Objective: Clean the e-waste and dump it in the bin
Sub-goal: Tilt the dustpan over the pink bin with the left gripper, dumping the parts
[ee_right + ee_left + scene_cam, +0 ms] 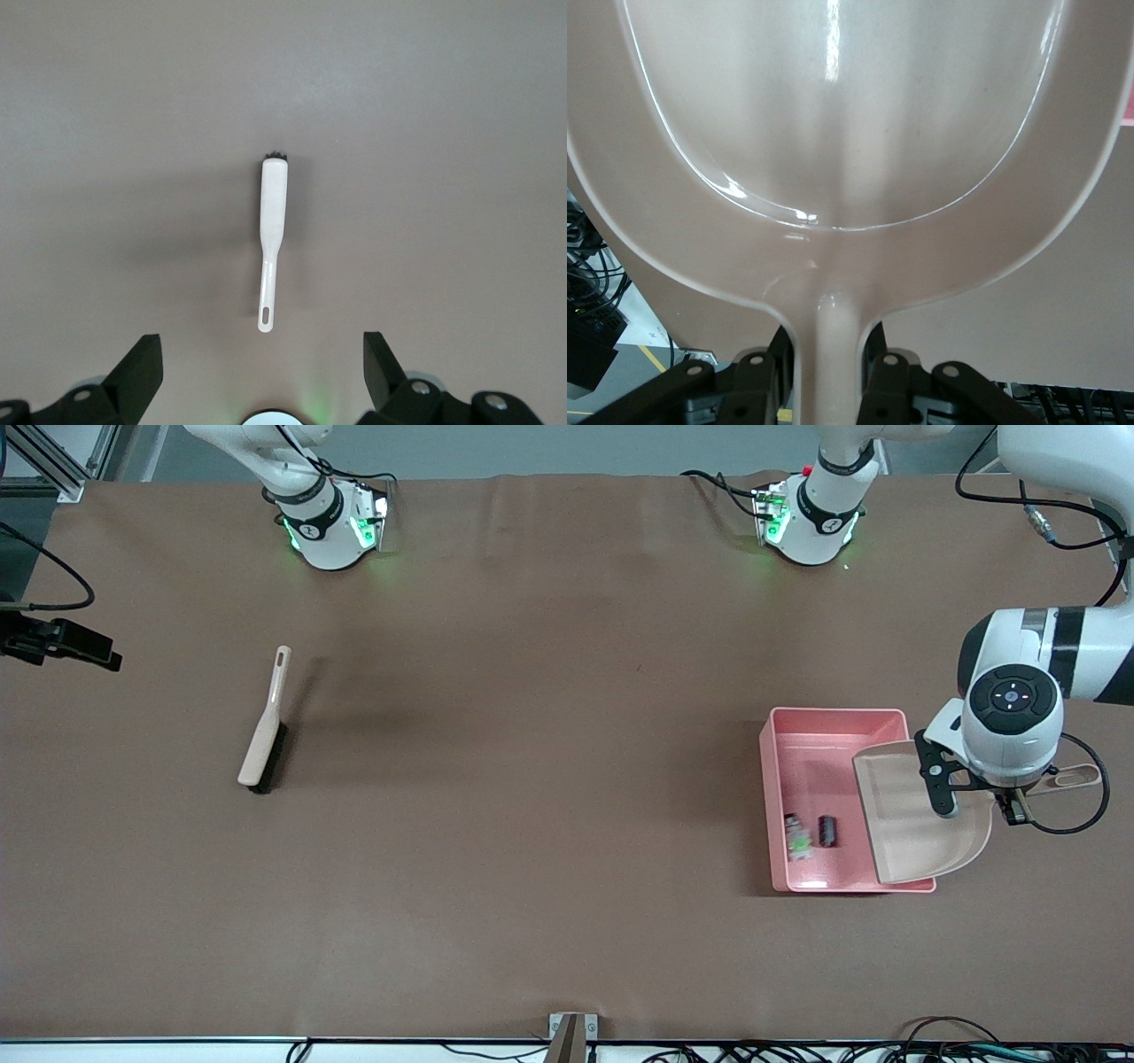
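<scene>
The pink bin (783, 735) stands toward the left arm's end of the table. Both e-waste parts lie inside it: the whitish-grey part with red and green marks (799, 839) and the black ribbed block (827, 831) beside it. My left gripper (1019, 795) is shut on the handle of the beige dustpan (912, 824) and holds it tilted over the bin's edge. The left wrist view shows the empty pan (842, 106) and my left gripper (830, 359) clamped on its handle. My right gripper (259, 350) is open, high over the brush (273, 204).
The beige brush with black bristles (266, 726) lies on the brown table toward the right arm's end. My black right gripper juts in at that end's edge. Cables run along the table edge nearest the front camera.
</scene>
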### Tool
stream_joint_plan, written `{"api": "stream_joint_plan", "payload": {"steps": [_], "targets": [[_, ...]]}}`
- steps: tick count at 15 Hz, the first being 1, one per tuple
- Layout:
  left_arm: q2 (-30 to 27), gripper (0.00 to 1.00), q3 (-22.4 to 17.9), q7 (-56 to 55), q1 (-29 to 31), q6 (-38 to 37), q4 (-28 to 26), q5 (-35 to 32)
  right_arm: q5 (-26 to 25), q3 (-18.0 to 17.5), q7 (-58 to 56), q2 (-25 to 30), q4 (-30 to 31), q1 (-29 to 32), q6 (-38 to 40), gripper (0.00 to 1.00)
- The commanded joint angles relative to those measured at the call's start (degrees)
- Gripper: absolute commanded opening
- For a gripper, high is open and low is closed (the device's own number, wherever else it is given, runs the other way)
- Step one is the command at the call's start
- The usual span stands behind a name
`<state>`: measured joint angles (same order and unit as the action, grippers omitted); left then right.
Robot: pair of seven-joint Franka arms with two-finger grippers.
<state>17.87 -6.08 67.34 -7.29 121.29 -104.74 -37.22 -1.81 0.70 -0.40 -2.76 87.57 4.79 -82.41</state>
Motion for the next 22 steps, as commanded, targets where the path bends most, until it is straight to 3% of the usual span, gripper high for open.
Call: {"api": "stream_joint_plan", "payload": {"steps": [1, 5, 9, 12, 17, 22], "targets": [[-3.4, 0.0, 0.1, 0.2, -0.2, -1.0, 0.2, -0.3, -0.7, 1.1, 0.2, 1.2, 0.9, -1.5, 1.2, 1.0], [-8.0, 0.0, 2.1, 0.2, -0.4, -1.0, 0.3, 9.5, -0.7, 0.7, 0.7, 1.4, 0.6, -1.8, 1.5, 1.0], [-8.0, 0.0, 9.1, -5.1, -1.7, -8.4, 5.7, 15.2, -0.5, 1.1, 0.8, 1.4, 0.8, -1.2, 1.5, 1.0], [-8.0, 0.0, 15.4, -13.3, -1.9, -9.1, 5.7, 17.4, -0.5, 1.1, 0.8, 1.4, 1.1, -0.4, 1.5, 1.0], [-3.3, 0.0, 22.6, -30.7, -5.5, -7.4, 5.9, 18.0, -0.4, 1.1, 0.8, 1.4, 2.3, -0.8, -0.1, 1.0], [3.8, 0.0, 23.4, -38.8, -11.5, -2.0, 5.8, 19.9, -0.4, 0.8, 0.7, 7.3, 10.7, -1.0, -6.4, 1.0]]}}
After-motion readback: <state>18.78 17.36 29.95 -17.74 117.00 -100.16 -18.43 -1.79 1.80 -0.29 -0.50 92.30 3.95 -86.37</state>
